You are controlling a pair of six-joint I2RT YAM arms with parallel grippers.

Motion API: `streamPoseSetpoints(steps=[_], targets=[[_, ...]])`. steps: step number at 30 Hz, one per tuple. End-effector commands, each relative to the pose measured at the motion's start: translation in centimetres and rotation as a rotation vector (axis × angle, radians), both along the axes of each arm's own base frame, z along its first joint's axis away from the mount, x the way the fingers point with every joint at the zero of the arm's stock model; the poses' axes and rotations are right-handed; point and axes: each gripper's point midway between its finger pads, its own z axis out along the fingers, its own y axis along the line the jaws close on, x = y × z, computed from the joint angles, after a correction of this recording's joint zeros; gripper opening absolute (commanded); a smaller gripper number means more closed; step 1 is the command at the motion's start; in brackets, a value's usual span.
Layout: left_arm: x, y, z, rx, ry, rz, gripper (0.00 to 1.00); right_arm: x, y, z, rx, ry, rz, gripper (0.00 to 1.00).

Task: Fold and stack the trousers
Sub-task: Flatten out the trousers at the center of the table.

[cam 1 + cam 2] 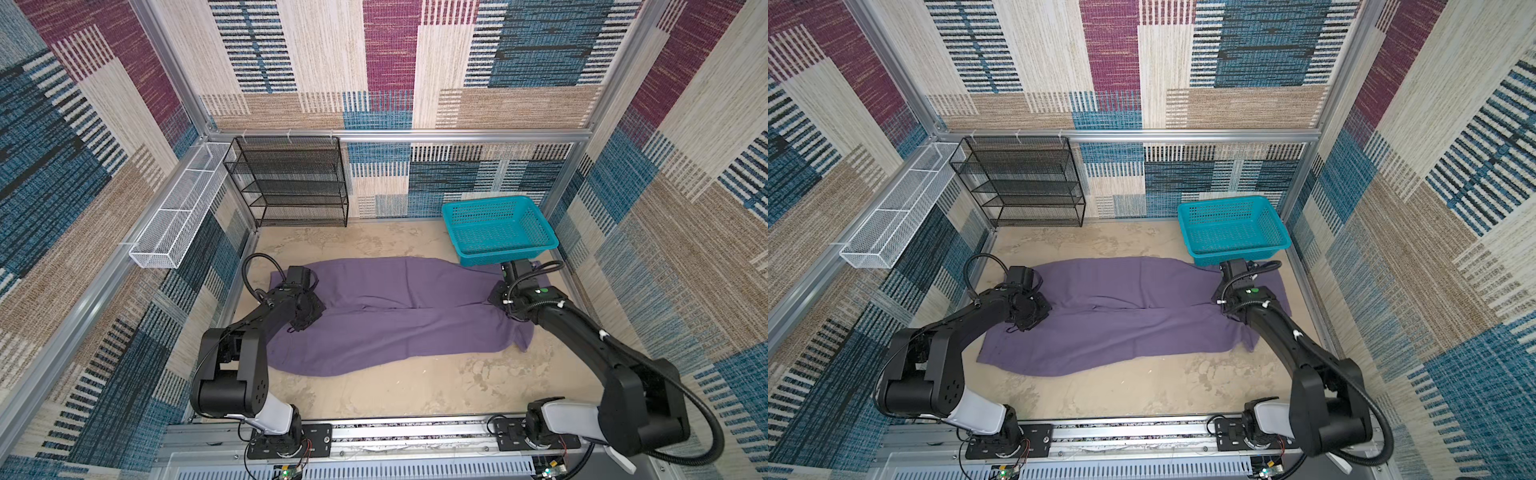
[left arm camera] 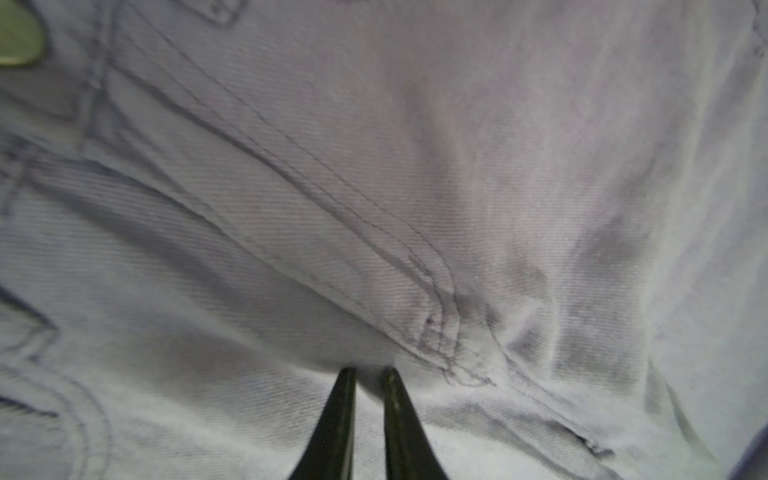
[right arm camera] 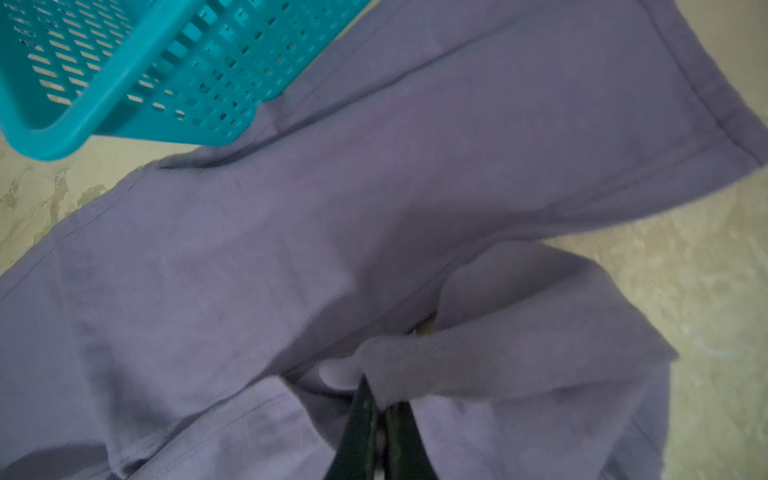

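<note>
The purple trousers [image 1: 374, 328] [image 1: 1121, 332] lie spread across the table, waist at the left and both legs running right, side by side. My left gripper [image 1: 298, 325] [image 1: 1020, 324] is down on the waist end. In the left wrist view its fingertips [image 2: 369, 374] stand close together beside a stitched seam, still partly open, with no cloth pinched between them. My right gripper [image 1: 500, 300] [image 1: 1220, 300] is at the leg ends. In the right wrist view it [image 3: 380, 399] is shut on a raised fold of the near leg [image 3: 498, 353].
A teal plastic basket [image 1: 482, 202] [image 1: 1221, 202] [image 3: 124, 95] stands at the back right, touching the far leg's end. A black mesh rack [image 1: 286, 183] stands against the back wall and a white wire tray [image 1: 178, 208] hangs on the left wall. Bare tabletop [image 1: 415, 386] lies in front.
</note>
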Motion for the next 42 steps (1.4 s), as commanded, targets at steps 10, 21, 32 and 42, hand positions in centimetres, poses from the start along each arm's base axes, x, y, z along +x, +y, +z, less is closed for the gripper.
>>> streamPoseSetpoints(steps=[10,21,32,42], targets=[[-0.1,0.9,0.5,0.043,0.008,0.003,0.18,2.0,1.6,-1.4,0.012,0.029,0.162,0.74],[-3.3,0.3,1.5,-0.001,-0.009,0.005,0.17,-6.2,-1.7,-0.5,0.033,0.064,0.059,0.84],[-4.7,0.1,-2.6,-0.024,0.089,0.011,0.11,-8.4,-7.2,0.0,0.036,0.037,-0.116,0.87],[-4.0,6.2,-3.2,0.019,0.106,0.17,0.11,-7.8,-8.9,-0.8,0.067,0.081,-0.072,0.79]])
